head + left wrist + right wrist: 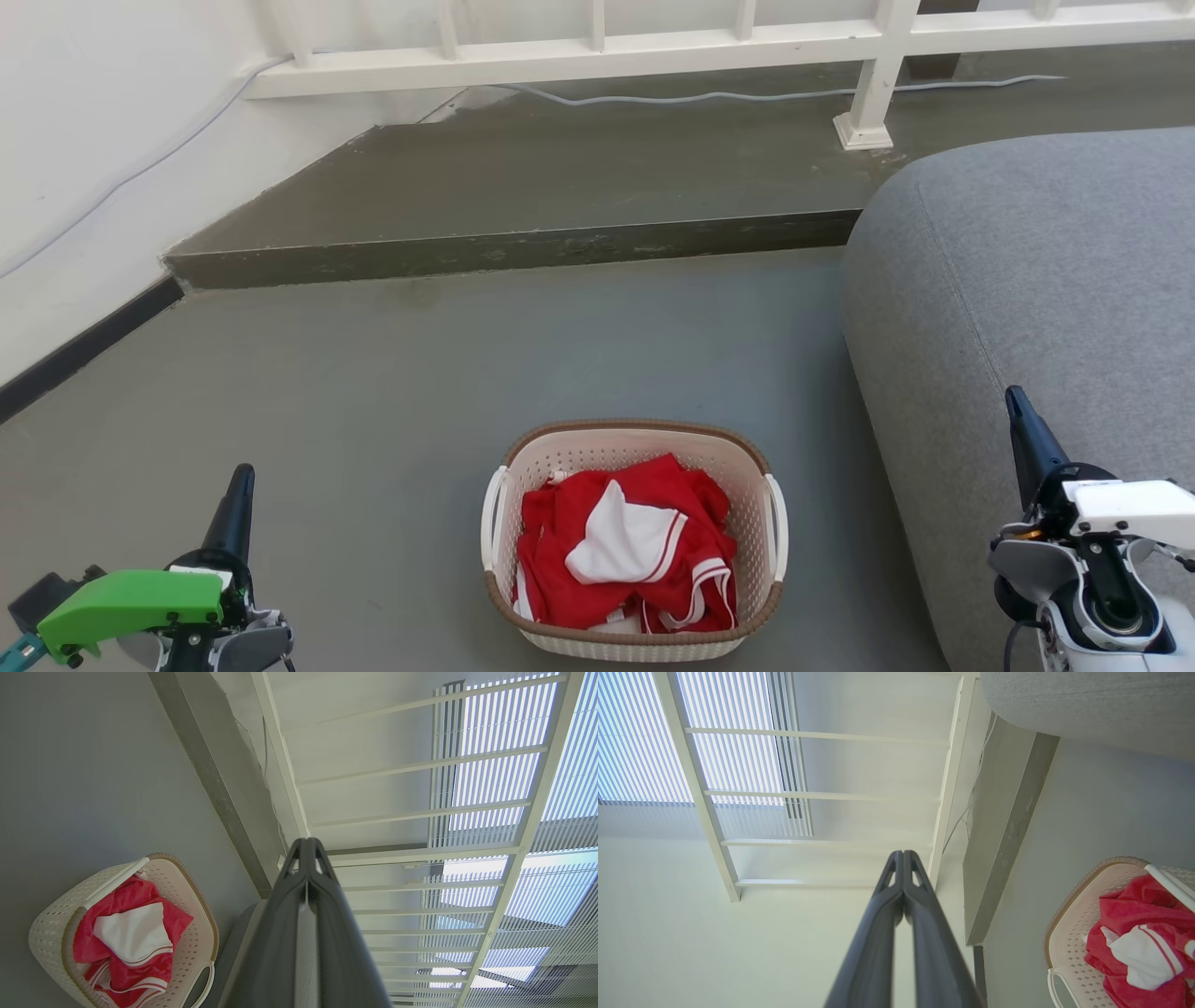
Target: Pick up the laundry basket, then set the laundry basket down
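Progress: 0 of 2 steps complete, judging from the present layout.

1. Grey floor [373, 420]: bounded at the far side by a raised step [560, 177] and a white railing [597, 56], and at the right by a grey sofa [1027, 280].
2. Laundry basket [607, 644]: upright on the floor, central and low in the head view, near the sofa and well apart from the step. Not lifted and not touched by either arm.
3. Red-and-white garment [625, 541]: bunched inside the basket, below the brown rim.
4. 2 white side handles, left [492, 518] and right [777, 523]: both free.
5. Left gripper [241, 481]: low at the left, well apart from the basket, fingers pressed together at the tips, nothing held.
6. Right gripper [1018, 406]: low at the right, in front of the sofa, well apart from the basket, fingers likewise pressed together, nothing held.

Remaining, as a judgement: open both grippers, bring 1 to each handle, grip, lift, then lower the basket to rest and release.
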`<state>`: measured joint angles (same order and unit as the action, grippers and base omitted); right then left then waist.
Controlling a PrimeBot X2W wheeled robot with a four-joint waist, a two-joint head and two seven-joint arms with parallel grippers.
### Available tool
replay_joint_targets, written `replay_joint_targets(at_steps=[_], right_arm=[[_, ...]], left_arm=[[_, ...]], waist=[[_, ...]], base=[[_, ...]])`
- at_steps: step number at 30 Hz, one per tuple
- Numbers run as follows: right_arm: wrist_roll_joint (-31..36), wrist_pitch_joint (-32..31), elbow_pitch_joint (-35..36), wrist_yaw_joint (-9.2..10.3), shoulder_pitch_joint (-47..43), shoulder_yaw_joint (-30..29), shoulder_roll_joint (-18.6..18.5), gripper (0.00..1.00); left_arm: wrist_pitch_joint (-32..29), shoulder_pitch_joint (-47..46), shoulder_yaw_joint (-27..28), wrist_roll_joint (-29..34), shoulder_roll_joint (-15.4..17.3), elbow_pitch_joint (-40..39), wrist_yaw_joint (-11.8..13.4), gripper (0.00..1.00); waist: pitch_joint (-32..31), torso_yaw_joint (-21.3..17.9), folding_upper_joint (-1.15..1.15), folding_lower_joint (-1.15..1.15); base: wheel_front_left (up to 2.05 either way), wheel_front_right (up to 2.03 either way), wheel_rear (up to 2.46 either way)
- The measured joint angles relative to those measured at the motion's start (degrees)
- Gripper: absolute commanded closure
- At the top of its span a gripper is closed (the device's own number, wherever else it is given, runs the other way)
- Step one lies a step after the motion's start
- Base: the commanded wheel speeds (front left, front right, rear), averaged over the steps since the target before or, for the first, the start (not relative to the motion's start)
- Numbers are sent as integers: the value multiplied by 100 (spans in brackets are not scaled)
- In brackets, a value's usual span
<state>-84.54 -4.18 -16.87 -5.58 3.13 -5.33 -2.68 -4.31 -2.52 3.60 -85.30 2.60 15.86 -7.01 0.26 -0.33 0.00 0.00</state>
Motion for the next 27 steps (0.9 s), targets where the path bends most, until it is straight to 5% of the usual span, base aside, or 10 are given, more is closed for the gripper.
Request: replay_joint_targets(at_steps=[9, 27], right_arm=[[-706, -192, 42, -99, 14, -212, 42, 100], [-723, -193, 46, -122, 20, -224, 45, 100]], left_arm=[[-203, -26, 89, -615, -25, 1, -1, 100], [-203, -111, 119, -646, -37, 1, -1, 100]], waist=[[-10, 33, 0, 0], [-10, 33, 0, 0]], base=[[0, 0, 0], [0, 0, 0]])
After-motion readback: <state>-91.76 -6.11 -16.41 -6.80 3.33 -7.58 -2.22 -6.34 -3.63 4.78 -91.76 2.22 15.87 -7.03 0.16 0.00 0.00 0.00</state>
